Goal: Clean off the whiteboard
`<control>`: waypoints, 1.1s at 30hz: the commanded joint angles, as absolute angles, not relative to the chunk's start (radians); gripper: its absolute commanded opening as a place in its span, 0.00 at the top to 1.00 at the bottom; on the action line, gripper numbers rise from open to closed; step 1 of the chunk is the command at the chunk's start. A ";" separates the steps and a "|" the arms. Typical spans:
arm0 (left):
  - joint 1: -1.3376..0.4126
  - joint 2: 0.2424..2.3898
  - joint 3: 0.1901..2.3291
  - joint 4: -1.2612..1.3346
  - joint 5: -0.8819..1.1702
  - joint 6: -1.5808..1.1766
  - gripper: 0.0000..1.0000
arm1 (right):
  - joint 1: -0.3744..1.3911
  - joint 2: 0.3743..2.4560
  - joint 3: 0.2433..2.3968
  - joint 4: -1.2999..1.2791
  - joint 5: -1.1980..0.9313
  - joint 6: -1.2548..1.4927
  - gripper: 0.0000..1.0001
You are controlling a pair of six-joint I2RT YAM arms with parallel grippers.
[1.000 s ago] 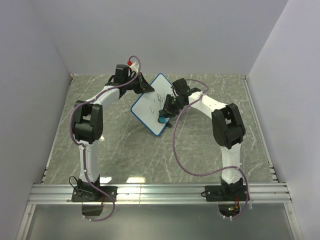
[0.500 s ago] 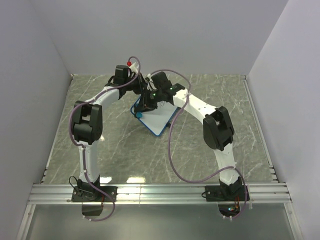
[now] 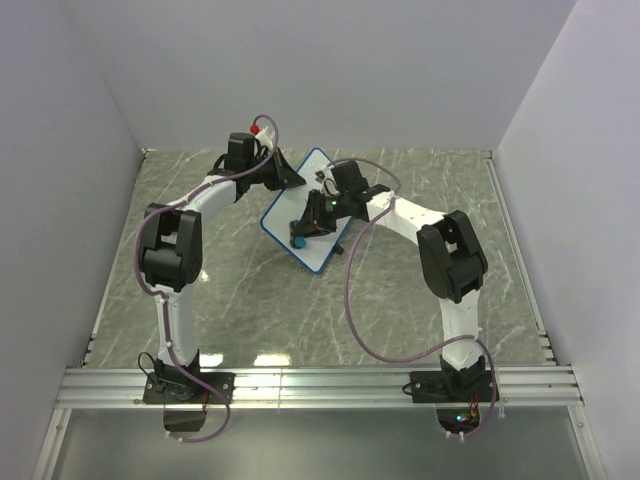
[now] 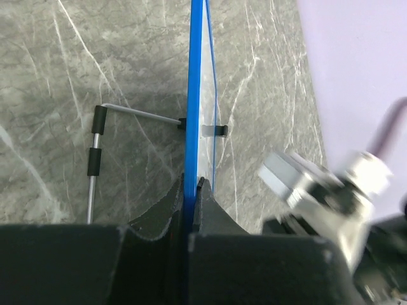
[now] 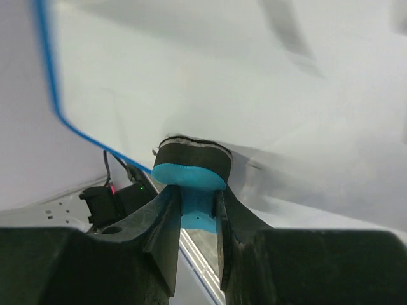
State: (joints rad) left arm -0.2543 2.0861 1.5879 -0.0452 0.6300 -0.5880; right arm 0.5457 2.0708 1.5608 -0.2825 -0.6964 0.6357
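The whiteboard (image 3: 284, 210), white with a blue rim, is held tilted up off the marble table. My left gripper (image 3: 287, 180) is shut on its upper left rim. The left wrist view shows the board edge-on (image 4: 194, 89) with the jaws (image 4: 193, 185) pinched on the blue rim. My right gripper (image 3: 300, 233) is shut on the small blue eraser (image 3: 297, 241) low on the board's face. In the right wrist view the eraser's black pad (image 5: 191, 166) presses on the white surface (image 5: 210, 70), gripper (image 5: 198, 206) behind it. The surface there shows no marks.
The board's thin wire stand with black sleeves (image 4: 95, 159) hangs behind it above the marble table (image 3: 420, 290). A metal rail (image 3: 320, 382) runs along the near edge. White walls (image 3: 80, 120) close in the left, back and right sides. Purple cables (image 3: 350, 300) loop off both arms.
My right gripper swept the eraser from the board's lower right to its left edge, then back toward the lower middle. The scribbles seen earlier are mostly hidden by my right gripper. The left gripper kept its hold.
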 commanded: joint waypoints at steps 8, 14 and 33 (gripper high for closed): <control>-0.273 2.089 1.511 -0.403 0.531 -0.515 1.00 | 0.443 2.114 1.426 -0.321 -0.474 0.629 1.00; -0.273 2.102 1.519 -0.411 0.528 -0.509 1.00 | 0.423 2.170 1.656 -0.360 -0.498 0.676 1.00; -0.281 2.082 1.509 -0.434 0.531 -0.472 1.00 | 0.410 2.321 1.946 -0.500 -0.416 0.733 1.00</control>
